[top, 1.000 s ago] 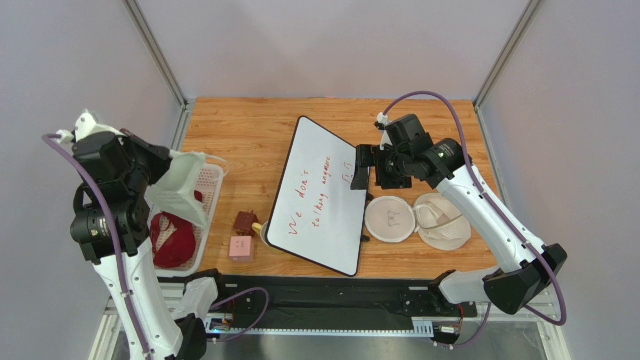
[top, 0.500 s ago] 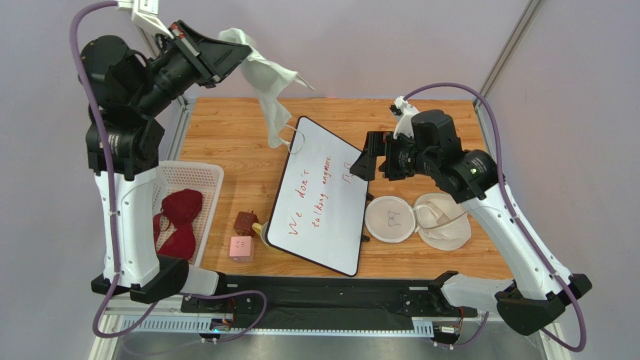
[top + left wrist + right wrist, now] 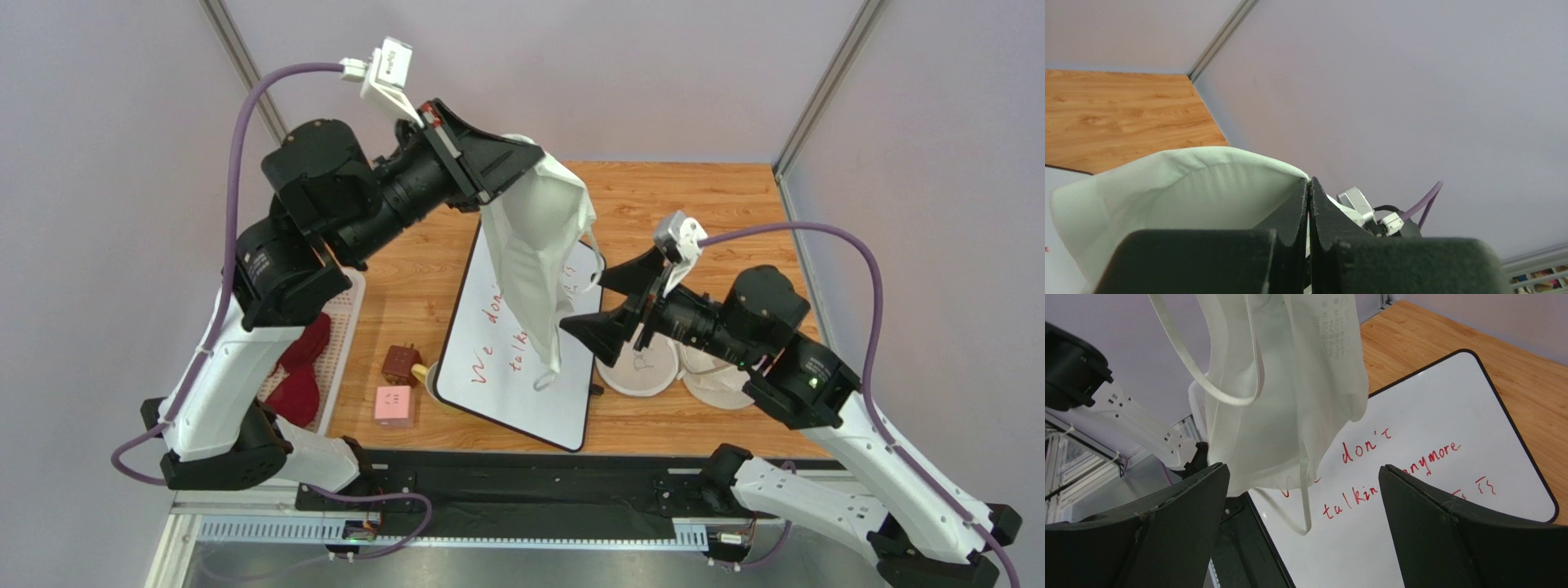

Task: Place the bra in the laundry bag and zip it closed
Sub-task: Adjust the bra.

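Note:
The maroon bra [image 3: 292, 374] lies in the white perforated basket [image 3: 352, 303] at the left, partly hidden by my left arm. My left gripper [image 3: 525, 152] is raised high and shut on a white fabric garment with thin straps [image 3: 535, 245], which hangs over the whiteboard; the left wrist view shows the jaws [image 3: 1309, 184] pinching its edge [image 3: 1180, 196]. My right gripper [image 3: 604, 300] is open and empty, just right of the hanging garment [image 3: 1290, 386]. The white mesh laundry bag [image 3: 724, 390] and its disc lid [image 3: 640, 370] lie open at the right, partly behind my right arm.
A whiteboard with red writing [image 3: 491, 380] lies tilted mid-table, also in the right wrist view [image 3: 1438, 478]. A small pink box [image 3: 394, 404] and a brown object [image 3: 400, 361] sit left of it. Grey walls enclose the table.
My left arm swung from the basket up and to the right, carrying the white garment over the whiteboard. My right arm lifted and turned toward the garment, still open.

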{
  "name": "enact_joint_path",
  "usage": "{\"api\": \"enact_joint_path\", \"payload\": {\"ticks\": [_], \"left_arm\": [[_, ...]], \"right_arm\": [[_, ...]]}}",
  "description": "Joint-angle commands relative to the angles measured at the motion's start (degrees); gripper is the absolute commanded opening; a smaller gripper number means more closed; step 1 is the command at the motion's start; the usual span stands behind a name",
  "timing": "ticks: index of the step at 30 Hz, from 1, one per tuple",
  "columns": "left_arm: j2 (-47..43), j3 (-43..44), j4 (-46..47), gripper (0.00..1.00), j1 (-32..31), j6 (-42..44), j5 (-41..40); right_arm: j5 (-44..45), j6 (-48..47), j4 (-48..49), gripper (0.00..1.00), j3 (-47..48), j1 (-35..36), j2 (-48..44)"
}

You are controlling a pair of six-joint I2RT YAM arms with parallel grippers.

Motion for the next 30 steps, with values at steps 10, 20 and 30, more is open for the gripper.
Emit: {"api": "enact_joint_path", "payload": {"ticks": [10,20,30], "left_arm": [[3.1,1.5,-4.9,0.0,-26.3,4.1,-35.9],[3.8,2.8,-7.1,0.0,-28.7,1.2,-38.4],[3.4,2.3,-11.5,0.0,-28.7,-1.1,-36.0]], "right_arm": [[5.7,0.4,9.8,1.0,-6.2,8.1,-10.8],[11.3,-1.4,13.3,0.95,-6.5,8.1,-7.4],[18.7,2.4,20.5,0.9,-7.0,8.1,-3.3]]}}
